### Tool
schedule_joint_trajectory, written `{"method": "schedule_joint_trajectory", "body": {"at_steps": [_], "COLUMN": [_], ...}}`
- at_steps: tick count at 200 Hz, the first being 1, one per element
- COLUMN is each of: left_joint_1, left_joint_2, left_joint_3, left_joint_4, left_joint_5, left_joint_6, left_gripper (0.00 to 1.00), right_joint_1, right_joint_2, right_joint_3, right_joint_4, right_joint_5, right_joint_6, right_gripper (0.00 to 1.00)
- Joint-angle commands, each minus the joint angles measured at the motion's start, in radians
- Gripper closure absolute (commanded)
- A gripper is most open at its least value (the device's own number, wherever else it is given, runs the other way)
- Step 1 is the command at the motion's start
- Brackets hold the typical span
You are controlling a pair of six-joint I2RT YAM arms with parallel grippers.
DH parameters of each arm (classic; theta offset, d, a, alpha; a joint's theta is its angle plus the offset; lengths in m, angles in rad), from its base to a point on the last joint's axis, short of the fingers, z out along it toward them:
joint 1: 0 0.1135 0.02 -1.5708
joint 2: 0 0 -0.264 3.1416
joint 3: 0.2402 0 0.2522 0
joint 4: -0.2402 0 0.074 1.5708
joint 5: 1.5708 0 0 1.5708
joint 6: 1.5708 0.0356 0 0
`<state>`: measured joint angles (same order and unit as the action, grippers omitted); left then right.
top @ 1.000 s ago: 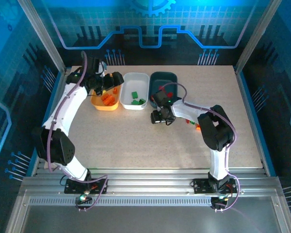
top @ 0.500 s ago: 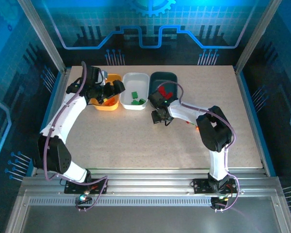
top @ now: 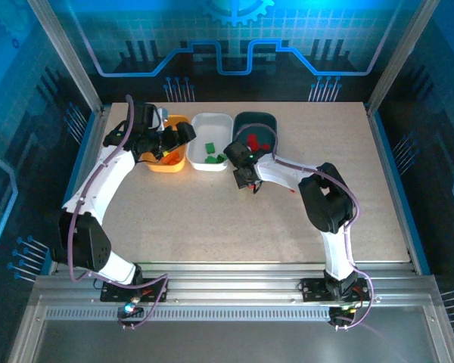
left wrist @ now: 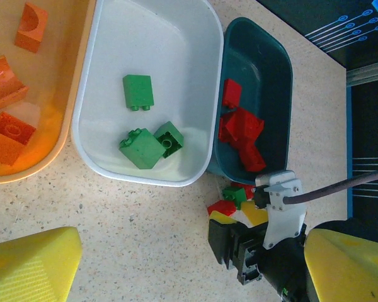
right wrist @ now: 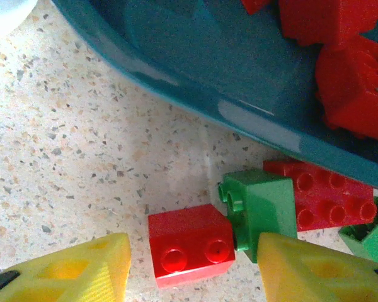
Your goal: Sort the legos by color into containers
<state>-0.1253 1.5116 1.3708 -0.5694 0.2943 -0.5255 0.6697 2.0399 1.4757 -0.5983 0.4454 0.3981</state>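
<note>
Three trays stand in a row at the back: the orange-yellow tray (top: pixel 169 160) with orange bricks (left wrist: pixel 6 135), the white tray (top: pixel 212 125) with three green bricks (left wrist: pixel 142 148), and the dark teal tray (top: pixel 268 121) with red bricks (left wrist: pixel 240 129). My right gripper (right wrist: pixel 192 267) is open and low on the table by the teal tray's front wall (right wrist: pixel 239 82). A loose red brick (right wrist: pixel 189 251) lies between its fingers. A green brick (right wrist: pixel 261 211) and a longer red brick (right wrist: pixel 321 195) lie beside it. My left gripper (left wrist: pixel 189 270) hangs open and holds nothing, above the trays.
Another green brick (right wrist: pixel 365 233) lies at the right edge of the small pile. My right arm's forearm (top: pixel 287 170) stretches across the table from the right. The tabletop (top: pixel 212 219) in front of the trays is bare speckled surface.
My right gripper has slid a little toward the teal tray's front. My left gripper shifted slightly over the orange tray, then held still.
</note>
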Motion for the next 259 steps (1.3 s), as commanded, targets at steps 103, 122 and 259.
{"method": "schedule_joint_trajectory", "body": {"at_steps": [103,122,259], "left_joint_1": [0.006,0.006,-0.019], "left_joint_2": [-0.004,-0.004,0.002], "left_joint_3": [-0.011,-0.012,-0.026], "left_joint_4": [0.006,0.006,0.025], "left_joint_5": [0.025,0.025,0.048], "left_joint_6": [0.006,0.006,0.002], "left_gripper": [0.07,0.07,0.07], "right_joint_1": [0.101,0.096,-0.101], "right_joint_2": [0.039,0.067,-0.018], "right_joint_3": [-0.04,-0.012,0.174], "right_joint_4": [0.055,0.048,-0.002], "right_joint_5": [-0.024,-0.017,-0.064], "right_joint_6": [0.064,0.064,0.014], "right_gripper": [0.45,0.46,0.63]}}
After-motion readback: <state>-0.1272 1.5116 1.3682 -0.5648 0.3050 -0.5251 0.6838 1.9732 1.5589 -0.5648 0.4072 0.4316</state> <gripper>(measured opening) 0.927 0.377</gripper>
